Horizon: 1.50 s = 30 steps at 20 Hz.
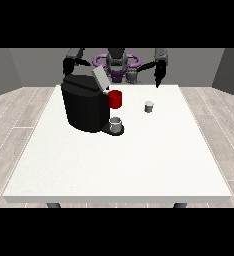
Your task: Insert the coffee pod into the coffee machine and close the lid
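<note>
No step of the task showed as done. The coffee pod (148, 106), a small pale cylinder, stood upright on the white table (119, 165), to the right of the coffee machine (85, 106) and apart from it, toward the far half of the surface. Nothing touched it.

The machine's lid (100, 78) was tilted up and open at the top of the black body. A red part (115, 99) sat at the machine's right side, and a grey cup (116, 124) stood on the base in front of it.

My hand at the view's right (159, 75) hung above the table's far edge, beyond the pod and well apart from it. My hand at the view's left (69, 65) was raised behind the machine. I could not tell from this view how the fingers of either hand lay.

Remaining, in my judgement: reach the pod, grasp it, carry it to the open machine, insert it, then close the lid.
</note>
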Motion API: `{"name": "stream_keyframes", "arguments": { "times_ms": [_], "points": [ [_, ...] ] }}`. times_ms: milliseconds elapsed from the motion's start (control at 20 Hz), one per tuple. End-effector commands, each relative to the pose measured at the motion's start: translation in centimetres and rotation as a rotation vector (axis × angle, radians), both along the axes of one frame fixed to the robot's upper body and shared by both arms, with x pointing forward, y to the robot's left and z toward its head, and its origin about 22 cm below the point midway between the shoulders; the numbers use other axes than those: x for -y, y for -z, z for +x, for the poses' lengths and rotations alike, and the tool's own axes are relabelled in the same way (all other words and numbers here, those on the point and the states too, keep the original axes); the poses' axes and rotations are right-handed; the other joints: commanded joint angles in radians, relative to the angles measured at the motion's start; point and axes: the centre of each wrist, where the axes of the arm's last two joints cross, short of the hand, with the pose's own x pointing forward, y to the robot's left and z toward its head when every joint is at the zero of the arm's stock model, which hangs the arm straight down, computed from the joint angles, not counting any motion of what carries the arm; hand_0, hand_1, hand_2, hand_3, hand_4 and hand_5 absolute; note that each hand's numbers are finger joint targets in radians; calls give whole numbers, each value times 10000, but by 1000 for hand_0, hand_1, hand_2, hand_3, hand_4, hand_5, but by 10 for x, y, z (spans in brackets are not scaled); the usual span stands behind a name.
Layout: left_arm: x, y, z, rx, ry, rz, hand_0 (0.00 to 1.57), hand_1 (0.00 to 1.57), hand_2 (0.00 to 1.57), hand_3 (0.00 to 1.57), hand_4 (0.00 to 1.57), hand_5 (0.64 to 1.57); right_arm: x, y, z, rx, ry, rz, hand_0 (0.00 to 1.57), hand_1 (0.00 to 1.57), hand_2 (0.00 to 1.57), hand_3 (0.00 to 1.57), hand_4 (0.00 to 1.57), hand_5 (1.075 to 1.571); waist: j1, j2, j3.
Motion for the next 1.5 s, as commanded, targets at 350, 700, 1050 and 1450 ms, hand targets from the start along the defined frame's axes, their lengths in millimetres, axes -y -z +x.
{"name": "stream_keyframes", "arguments": {
  "times_ms": [350, 700, 1050, 1450],
  "points": [
    [-56, -15, 49, 96, -1069, 3575, 0, 0, 0, 0, 0, 1571, -33, -15, 14, 1631, -1148, 18, 0, 0, 0, 0, 399, 1571, -1008, 1690, -9],
    [-84, -16, 71, -420, -577, 4229, 0, 0, 0, 0, 0, 1571, -21, -30, 31, 1225, -702, -153, 0, 0, 0, 0, 494, 1571, -1047, 2272, -11],
    [-97, -27, 91, -865, -852, 5450, 0, 0, 0, 0, 0, 1571, -19, -35, 44, 1982, -603, -449, 0, 0, 0, 0, 511, 1571, -1326, 3132, -9],
    [-74, 4, 91, -1444, -360, 6147, 0, 0, 0, 0, 0, 1571, -17, -25, 49, 1625, -455, -692, 0, 0, 0, 0, 258, 1571, -1176, 3120, -9]
  ]
}}
